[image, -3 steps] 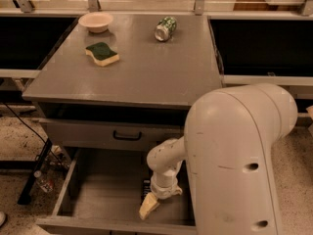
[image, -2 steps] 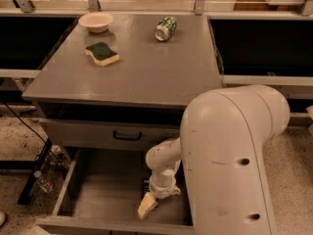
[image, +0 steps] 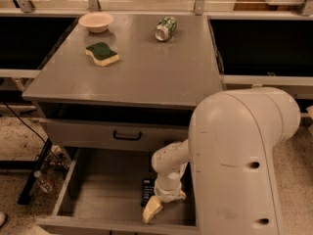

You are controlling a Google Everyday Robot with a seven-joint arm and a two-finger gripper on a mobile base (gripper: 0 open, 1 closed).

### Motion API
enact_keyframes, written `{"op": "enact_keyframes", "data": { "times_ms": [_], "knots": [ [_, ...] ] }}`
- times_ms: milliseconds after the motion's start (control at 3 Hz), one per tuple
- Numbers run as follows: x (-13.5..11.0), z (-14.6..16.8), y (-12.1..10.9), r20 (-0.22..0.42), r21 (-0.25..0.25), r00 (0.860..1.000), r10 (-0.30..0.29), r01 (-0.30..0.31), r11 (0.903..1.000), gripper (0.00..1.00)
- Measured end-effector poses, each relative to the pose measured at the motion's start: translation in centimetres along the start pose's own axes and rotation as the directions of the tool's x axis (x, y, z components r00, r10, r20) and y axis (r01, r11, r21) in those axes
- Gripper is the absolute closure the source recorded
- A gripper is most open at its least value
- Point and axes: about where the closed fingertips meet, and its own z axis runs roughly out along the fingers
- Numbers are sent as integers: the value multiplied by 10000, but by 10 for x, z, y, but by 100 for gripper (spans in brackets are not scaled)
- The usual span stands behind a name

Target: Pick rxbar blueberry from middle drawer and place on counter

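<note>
**Gripper Low in Open Drawer, Dark Bar Just Beside It**

The robot's gripper point(image: 152, 209) hangs low inside the middle drawer point(image: 105, 192), close over the plain grey floor and near the drawer's front edge. Its pale end is angled toward 7 o'clock. Whether it is open or closed cannot be told from this angle.

The rxbar blueberry point(image: 147, 192), a small flat bar in a dark wrapper, lies on the drawer floor at about 11 o'clock from the gripper, just beside it. Whether the two touch cannot be told.

From the gripper a white wrist point(image: 168, 168) rises toward 12 o'clock and joins the bulky white arm housing point(image: 239, 160). The housing fills the frame from 3 to 5 o'clock and hides the drawer's right side.

At 12 o'clock from the gripper is a grey drawer front point(image: 88, 133) with a black handle point(image: 127, 135). Over it spreads the counter point(image: 156, 72), a wide matte grey top. Three things sit on it, well apart from one another:

- A green-topped yellow sponge point(image: 102, 54) lies at 10 o'clock from the counter's centre.
- A pale bowl point(image: 96, 21) sits at 11 o'clock, near the far left corner.
- A green-and-white can point(image: 165, 28) lies on its side at about 1 o'clock, near the far edge.

On the speckled floor at 9 o'clock from the drawer, a small clear bottle point(image: 43, 181) lies beside a black stand leg point(image: 33, 177).
</note>
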Motion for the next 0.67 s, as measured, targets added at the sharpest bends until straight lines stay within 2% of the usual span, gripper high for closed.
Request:
{"op": "enact_keyframes", "data": {
  "times_ms": [667],
  "knots": [
    [14, -12, -5, 260, -76, 9996, 52, -50, 10000, 0]
  ]
}}
